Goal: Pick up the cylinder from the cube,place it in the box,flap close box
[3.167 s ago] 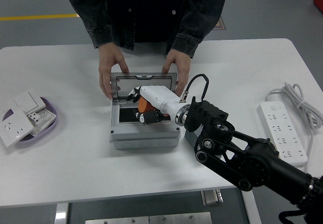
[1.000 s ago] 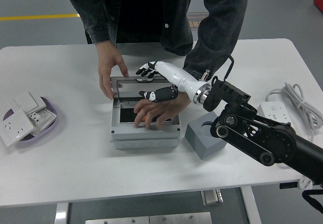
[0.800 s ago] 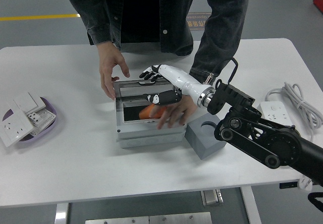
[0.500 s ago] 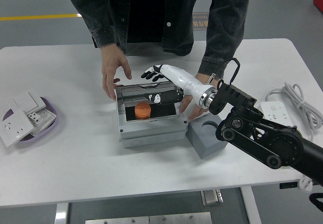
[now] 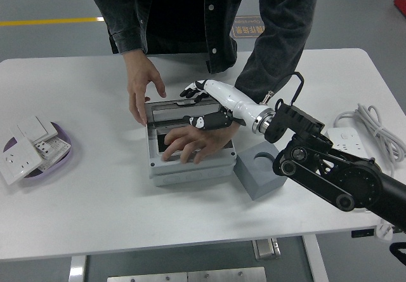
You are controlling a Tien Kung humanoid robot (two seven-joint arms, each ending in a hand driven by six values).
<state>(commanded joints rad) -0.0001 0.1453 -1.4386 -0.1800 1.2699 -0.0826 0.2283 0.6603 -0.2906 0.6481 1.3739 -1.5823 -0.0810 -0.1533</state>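
The grey box (image 5: 190, 173) stands mid-table with its lid (image 5: 166, 107) raised at the back. A person's hand (image 5: 190, 143) lies flat inside the box opening and hides the orange cylinder. The person's other hand (image 5: 143, 86) rests at the box's back left corner. My right hand (image 5: 198, 105) hovers over the back right of the box, its black fingers (image 5: 189, 91) spread and holding nothing. The grey cube (image 5: 251, 181) with its empty round hole sits just right of the box. My left arm is out of view.
A purple dish (image 5: 62, 156) with several white switch plates sits at the left. A white power strip (image 5: 355, 152) with a coiled cable lies at the right. The person stands at the far edge.
My right hand left the orange cylinder in the box and drew back over the lid. The person's hand pulled away, showing the cylinder, then came back over the opening.
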